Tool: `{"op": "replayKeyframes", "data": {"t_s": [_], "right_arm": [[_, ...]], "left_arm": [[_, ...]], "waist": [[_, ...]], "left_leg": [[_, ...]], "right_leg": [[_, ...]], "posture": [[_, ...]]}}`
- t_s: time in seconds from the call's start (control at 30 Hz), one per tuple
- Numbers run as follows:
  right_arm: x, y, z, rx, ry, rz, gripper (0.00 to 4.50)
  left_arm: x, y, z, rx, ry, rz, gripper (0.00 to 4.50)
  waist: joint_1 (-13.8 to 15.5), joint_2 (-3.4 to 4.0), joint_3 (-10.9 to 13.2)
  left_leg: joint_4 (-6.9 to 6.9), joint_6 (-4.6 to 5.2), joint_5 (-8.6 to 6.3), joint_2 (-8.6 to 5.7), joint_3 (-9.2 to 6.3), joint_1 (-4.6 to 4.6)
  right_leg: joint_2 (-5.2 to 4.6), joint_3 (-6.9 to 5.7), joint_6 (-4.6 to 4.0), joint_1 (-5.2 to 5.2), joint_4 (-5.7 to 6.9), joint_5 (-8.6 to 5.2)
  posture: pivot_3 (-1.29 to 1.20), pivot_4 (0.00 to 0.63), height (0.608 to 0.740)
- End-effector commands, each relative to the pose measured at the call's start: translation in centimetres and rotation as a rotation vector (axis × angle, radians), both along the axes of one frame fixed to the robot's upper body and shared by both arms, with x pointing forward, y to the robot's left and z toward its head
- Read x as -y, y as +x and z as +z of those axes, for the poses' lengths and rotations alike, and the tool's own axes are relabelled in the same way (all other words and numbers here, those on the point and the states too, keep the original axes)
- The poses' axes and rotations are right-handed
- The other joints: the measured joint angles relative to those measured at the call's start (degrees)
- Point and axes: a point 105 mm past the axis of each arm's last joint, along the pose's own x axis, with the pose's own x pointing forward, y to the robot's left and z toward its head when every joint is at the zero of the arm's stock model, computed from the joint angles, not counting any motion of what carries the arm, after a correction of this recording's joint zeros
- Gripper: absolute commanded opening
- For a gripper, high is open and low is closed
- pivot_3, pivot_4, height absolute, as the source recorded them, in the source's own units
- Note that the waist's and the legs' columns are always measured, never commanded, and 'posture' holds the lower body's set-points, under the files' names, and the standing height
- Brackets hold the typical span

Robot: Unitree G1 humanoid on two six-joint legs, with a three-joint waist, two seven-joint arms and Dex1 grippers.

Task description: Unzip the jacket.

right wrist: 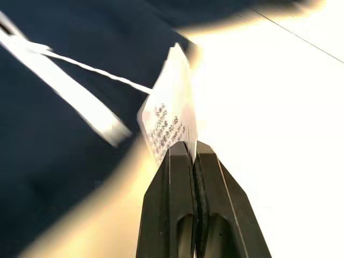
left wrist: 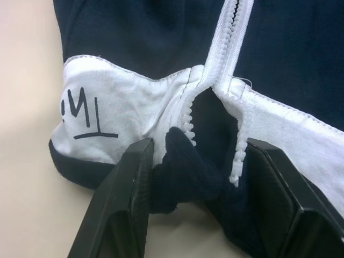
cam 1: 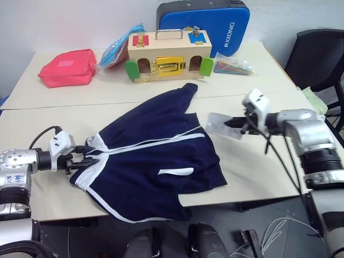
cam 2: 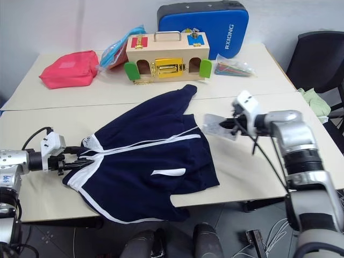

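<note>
1. Spread flat across the near half of the pale surface [cam 1: 258, 177]: the jacket [cam 1: 156, 161], navy, collar toward the robot's left, white zipper [cam 1: 145, 144] running across its middle, apparently closed along most of its length and parted only at the collar end.
2. Likely soft, light and limp; apt to bunch and slide if pulled from one end, so best anchored at the collar while drawing from the other end.
3. Left tool [left wrist: 196, 183] half spread, straddling bunched navy fabric at the collar, just below the point where the white zipper tapes part; whether pressing the cloth, unclear.
4. Right tool [right wrist: 194, 153] pressed together on a paper hang tag [right wrist: 166, 115], held off the jacket's right edge on a thin white string.
5. Tag flimsy and likely to tear; the better hold, by judgement, the zipper pull itself, too small to locate here.
6. At the far side of the surface: wooden latch box [cam 1: 167, 58], its two small green doors open; blue hard case [cam 1: 215, 24], closed; red pouch [cam 1: 67, 67], closed; contents hidden.
</note>
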Motion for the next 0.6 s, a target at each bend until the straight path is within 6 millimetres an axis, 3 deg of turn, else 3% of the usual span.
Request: {"op": "replayKeyframes", "data": {"t_s": [0.03,0.3,0.6], "right_arm": [[3.0,0.0,1.6,0.062,-0.027,-0.066,0.0],[8.1,0.1,2.0,0.126,-0.066,-0.231,0.0],[8.0,1.4,5.0,0.355,-0.032,-0.26,0.0]], "left_arm": [[-0.4,-1.5,-2.7,-0.125,0.028,0.009,2.49],[0.2,-1.5,-3.0,-0.114,0.036,-0.018,2.49],[0.1,-1.7,-3.4,-0.116,0.075,-0.036,2.49]], "waist": [[-0.09,0.06,-0.03],[0.1,0.09,-0.03],[0.15,0.25,-0.03]], "left_leg": [[-0.01,0.0,0.0,0.01,0.03,0.03],[0.01,0.05,-0.04,-0.01,0.12,0.03],[0.01,0.05,-0.04,-0.02,0.13,0.04]], "right_leg": [[0.0,0.01,0.0,0.0,-0.12,0.0],[-0.02,0.06,0.0,0.01,-0.25,0.0],[-0.03,0.07,0.01,0.03,-0.26,0.0]], "posture": [[0.0,0.15,0.74],[0.0,0.15,0.74],[0.0,0.15,0.74]]}}
